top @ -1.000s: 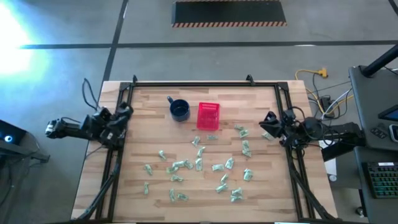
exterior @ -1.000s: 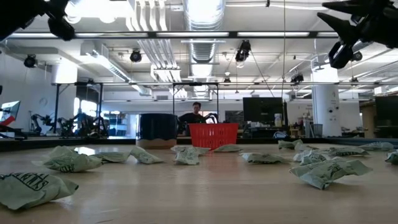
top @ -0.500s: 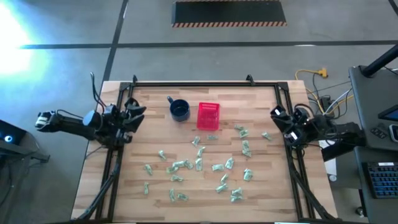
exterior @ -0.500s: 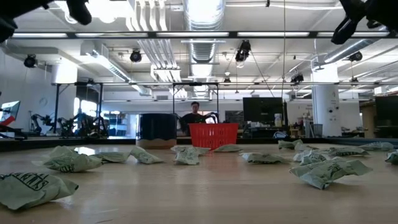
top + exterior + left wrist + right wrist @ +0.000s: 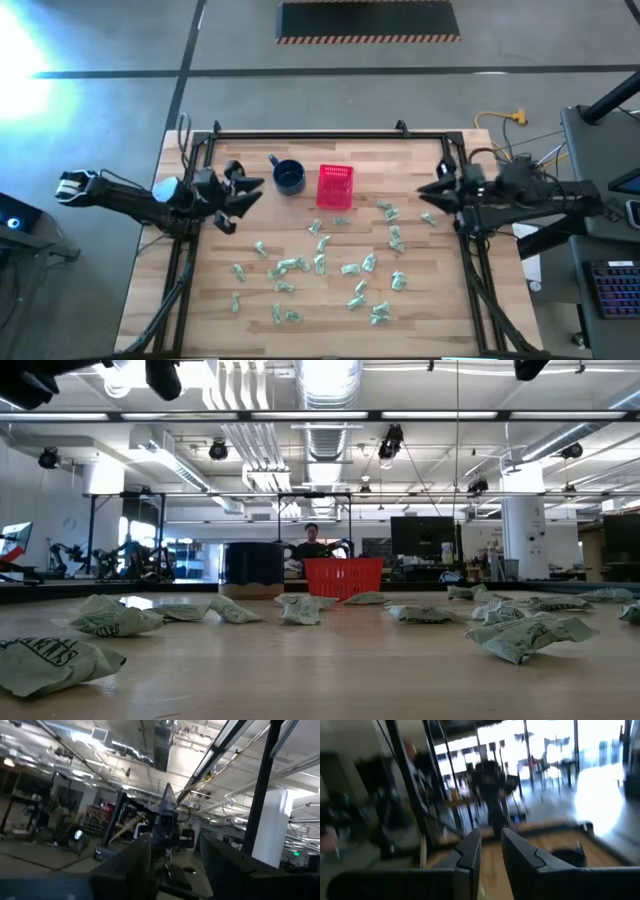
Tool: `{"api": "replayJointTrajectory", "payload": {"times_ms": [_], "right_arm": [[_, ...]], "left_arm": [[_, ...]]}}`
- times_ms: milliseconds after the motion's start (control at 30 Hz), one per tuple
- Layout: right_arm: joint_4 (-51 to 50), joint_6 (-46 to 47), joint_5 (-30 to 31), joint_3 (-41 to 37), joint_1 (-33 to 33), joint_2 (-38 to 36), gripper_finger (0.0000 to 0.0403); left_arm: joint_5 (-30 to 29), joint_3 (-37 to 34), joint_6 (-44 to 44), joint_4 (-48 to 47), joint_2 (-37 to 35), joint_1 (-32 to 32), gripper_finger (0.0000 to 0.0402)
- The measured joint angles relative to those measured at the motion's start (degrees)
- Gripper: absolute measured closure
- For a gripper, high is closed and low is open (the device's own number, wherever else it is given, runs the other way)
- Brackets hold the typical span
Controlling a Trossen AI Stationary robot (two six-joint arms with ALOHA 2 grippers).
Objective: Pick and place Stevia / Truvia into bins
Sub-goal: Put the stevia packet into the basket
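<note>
Several pale green-and-white Stevia sachets point(image 5: 320, 262) lie flat and scattered over the middle and near part of the wooden table; the low view shows them close up point(image 5: 300, 610). The red slotted basket point(image 5: 335, 186) stands toward the far edge point(image 5: 343, 577). My left gripper point(image 5: 250, 195) hangs open in the air over the table's left part, well left of the basket, with nothing between its fingers point(image 5: 175, 865). My right gripper point(image 5: 422, 193) hovers high over the table's right part, its fingers a narrow gap apart and holding nothing point(image 5: 491, 850).
A dark blue mug point(image 5: 289, 177) stands just left of the basket. A black metal frame point(image 5: 330, 134) runs round the table's edges. A person point(image 5: 312, 543) sits in the room far behind the basket. Bare wood lies along the far edge and near the left edge.
Only my left arm has reached in from the table's side. My left gripper has moved toward the table's right, out over the wood. My right gripper has climbed, rolled about its own line and levelled out. The sachets and the basket have stayed put.
</note>
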Motion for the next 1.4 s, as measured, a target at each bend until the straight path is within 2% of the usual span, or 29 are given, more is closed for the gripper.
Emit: {"api": "replayJointTrajectory", "payload": {"times_ms": [133, 333, 600, 733, 933, 1100, 1400], "right_arm": [[-15.98, 1.47, 0.79, 7.74, 0.00, 7.23, 0.0335], [-32.21, 0.84, 1.93, 14.40, 0.00, 17.05, 0.0335], [-45.47, 6.64, 2.06, 13.92, -0.17, 25.36, 0.0335], [-52.26, 13.51, 3.95, 12.04, -0.14, 27.67, 0.0335], [-60.06, 29.84, 12.77, 10.41, -0.17, 28.76, 0.0334], [-61.84, 35.99, 10.78, 8.97, -0.17, 28.90, 0.0313], [-61.96, 43.49, 9.26, 3.07, -0.76, 29.12, 0.0246]], "left_arm": [[3.41, 0.12, -4.70, -1.00, 0.91, 0.00, 0.0246], [5.32, 0.13, -9.26, -3.35, 2.75, -0.02, 0.0246], [5.90, 0.13, -12.30, -4.12, 6.72, 0.02, 0.0246], [5.91, 0.14, -12.30, -4.11, 8.93, 0.02, 0.0246], [5.91, 0.19, -13.37, -4.06, 11.54, 0.02, 0.0246], [5.91, 0.19, -13.83, -4.04, 12.89, 0.02, 0.0246], [5.91, 0.19, -13.73, -4.01, 13.23, 0.02, 0.0246]]}}
